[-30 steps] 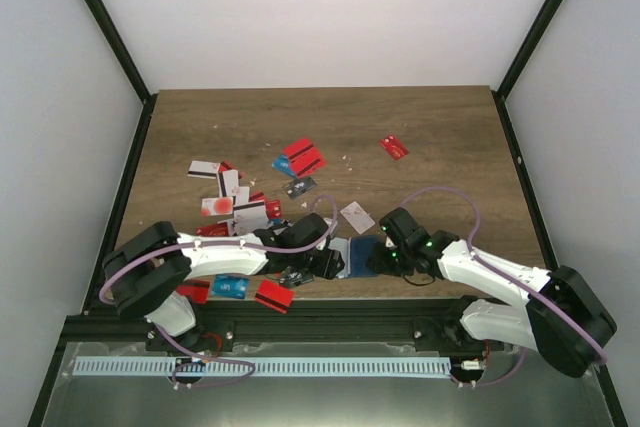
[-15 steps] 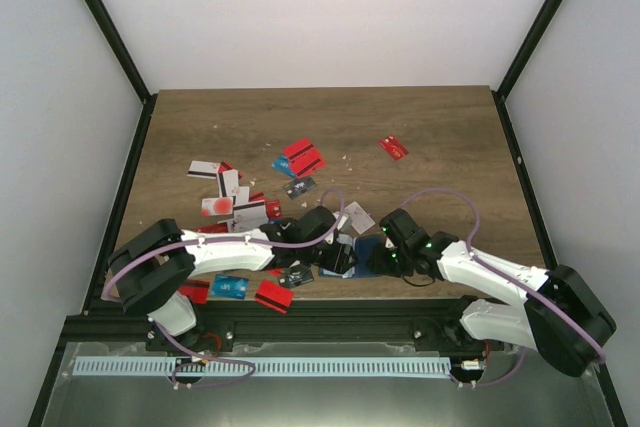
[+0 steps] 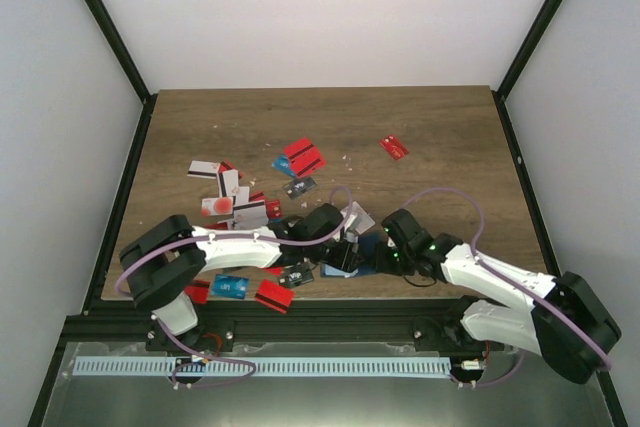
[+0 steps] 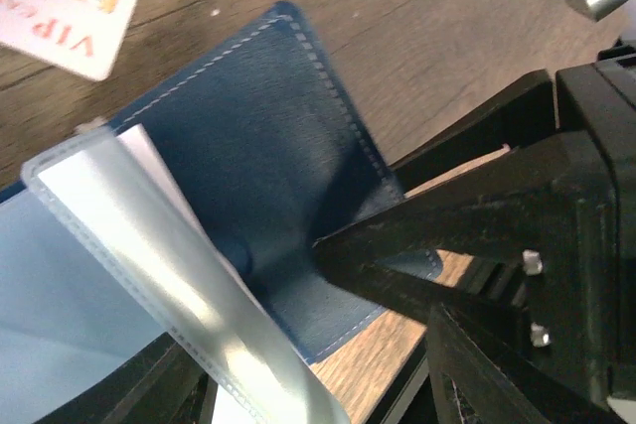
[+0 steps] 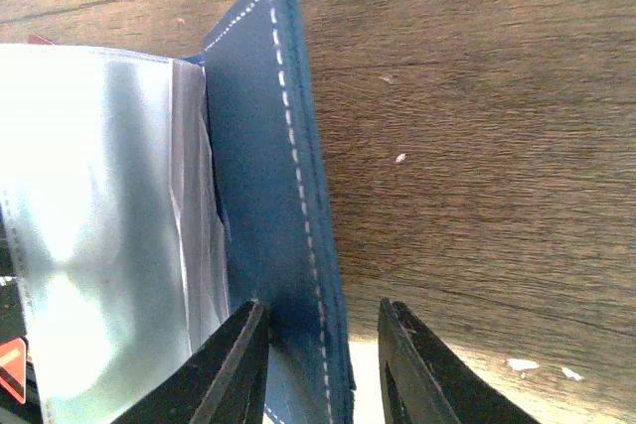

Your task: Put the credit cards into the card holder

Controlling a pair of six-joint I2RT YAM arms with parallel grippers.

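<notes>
Card holder (image 3: 368, 252) is open at the front edge of the bench (image 3: 440, 137), right between the 2 arms. Right pincer (image 5: 323, 307) is part open around the edge of its navy cover, propping it upright. Left pincer (image 3: 340, 255) sits roughly half open, the clear sleeve (image 4: 179, 245) running between its fingers, nothing pinched afaict. Credit cards (image 3: 300, 157) mostly lie scattered further left. Worry: a shove from the left could yank that cover free or crumple the sleeve. Versus 1 second ago, the left pincer's slid right, onto the holder.

credit cards (image 3: 303, 157) crowd left, open table (image 3: 440, 127) far right
</notes>
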